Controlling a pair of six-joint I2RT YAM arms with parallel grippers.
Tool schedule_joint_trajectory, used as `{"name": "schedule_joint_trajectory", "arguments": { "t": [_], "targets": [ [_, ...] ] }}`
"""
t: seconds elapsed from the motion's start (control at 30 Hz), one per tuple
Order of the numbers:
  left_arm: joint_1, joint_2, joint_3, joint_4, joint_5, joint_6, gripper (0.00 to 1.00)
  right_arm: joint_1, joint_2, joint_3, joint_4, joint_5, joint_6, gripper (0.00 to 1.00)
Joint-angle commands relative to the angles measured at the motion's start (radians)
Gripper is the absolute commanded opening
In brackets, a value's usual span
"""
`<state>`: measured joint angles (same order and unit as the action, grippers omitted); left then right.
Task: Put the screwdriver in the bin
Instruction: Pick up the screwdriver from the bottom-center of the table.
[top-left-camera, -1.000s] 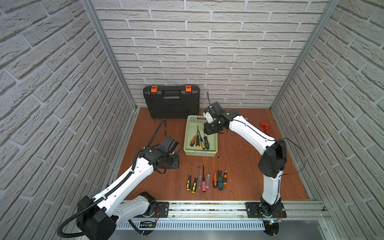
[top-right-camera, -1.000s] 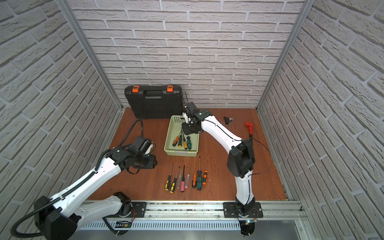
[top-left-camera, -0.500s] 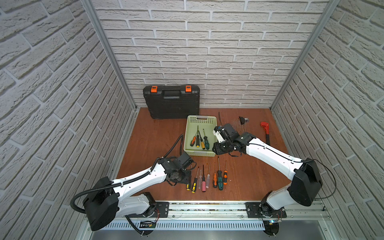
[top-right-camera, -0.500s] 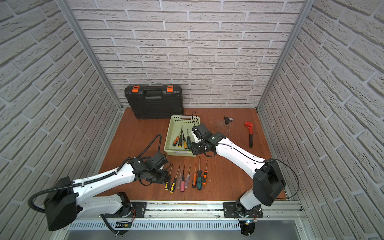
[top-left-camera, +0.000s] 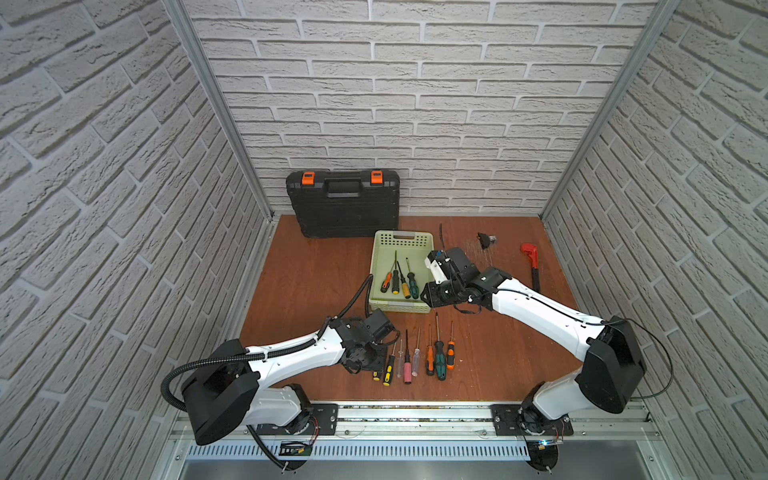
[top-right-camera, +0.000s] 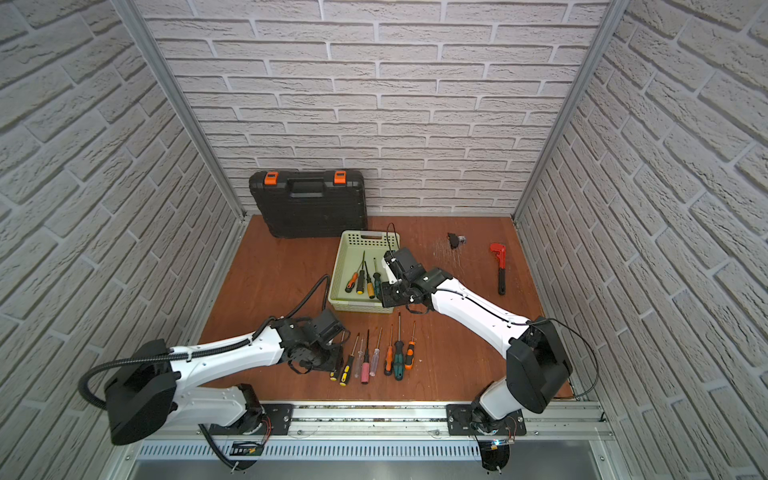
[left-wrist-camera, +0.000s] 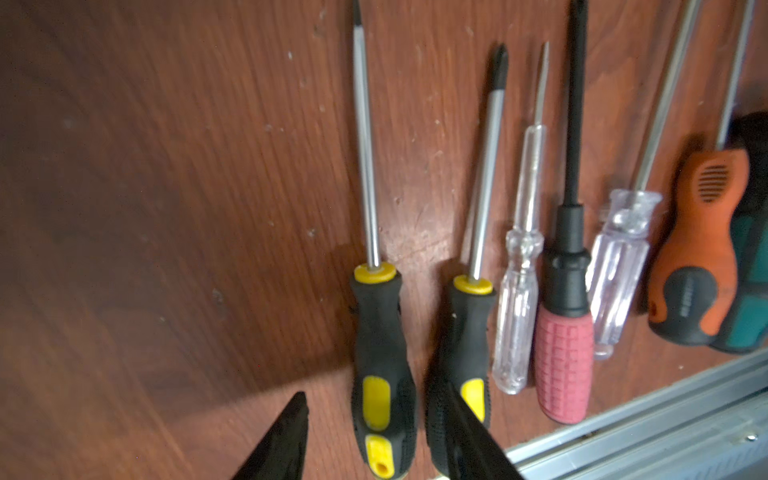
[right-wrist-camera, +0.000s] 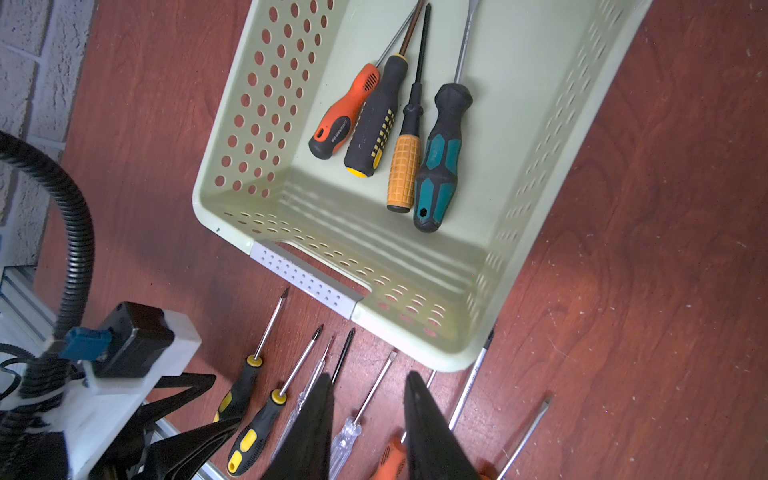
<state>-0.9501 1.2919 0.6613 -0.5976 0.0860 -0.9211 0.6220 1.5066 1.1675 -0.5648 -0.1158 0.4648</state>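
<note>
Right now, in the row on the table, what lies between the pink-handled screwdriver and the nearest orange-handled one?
A single clear-handled screwdriver lies there, between the pink-handled screwdriver and the orange-handled screwdriver. The left wrist view shows it plainly.

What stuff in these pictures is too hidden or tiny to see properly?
- Left gripper: its wrist covers it in both top views; the left wrist view's edge cuts its fingers off.
- Small black thing toward the back wall: too small in both top views to name.
- Orange-handled screwdriver: right wrist view, mostly behind the right gripper, cut by the edge.
</note>
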Motion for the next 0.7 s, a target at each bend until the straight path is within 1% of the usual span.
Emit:
{"name": "schedule_joint_trajectory", "arguments": {
  "t": [0.0, 0.17, 0.3, 0.37, 0.47, 0.53, 0.67],
  "targets": [
    [-0.013, 0.023, -0.011, 0.025, 0.005, -0.017, 0.52, 0.002, -0.046, 0.0, 0.02, -0.013, 0.015, 0.32],
    [-0.02, 0.054, -0.012, 0.027, -0.001, -0.028, 0.5, 0.002, -0.058, 0.001, 0.016, -0.006, 0.01, 0.32],
    [-0.02, 0.076, -0.012, 0.039, -0.008, -0.026, 0.46, 0.002, -0.058, 0.0, 0.005, -0.015, 0.002, 0.32],
    [-0.021, 0.09, -0.009, 0.042, -0.005, -0.027, 0.42, 0.002, -0.06, -0.001, 0.002, -0.015, -0.003, 0.32],
    [-0.021, 0.096, -0.012, 0.04, -0.004, -0.033, 0.34, 0.002, -0.065, 0.0, -0.003, -0.006, -0.007, 0.32],
    [-0.022, 0.096, -0.014, 0.034, -0.014, -0.038, 0.3, 0.002, -0.064, 0.001, 0.0, -0.007, -0.007, 0.32],
    [-0.022, 0.075, 0.0, -0.019, -0.059, -0.042, 0.14, 0.002, -0.059, 0.02, -0.015, -0.026, -0.015, 0.32]
  ]
}}
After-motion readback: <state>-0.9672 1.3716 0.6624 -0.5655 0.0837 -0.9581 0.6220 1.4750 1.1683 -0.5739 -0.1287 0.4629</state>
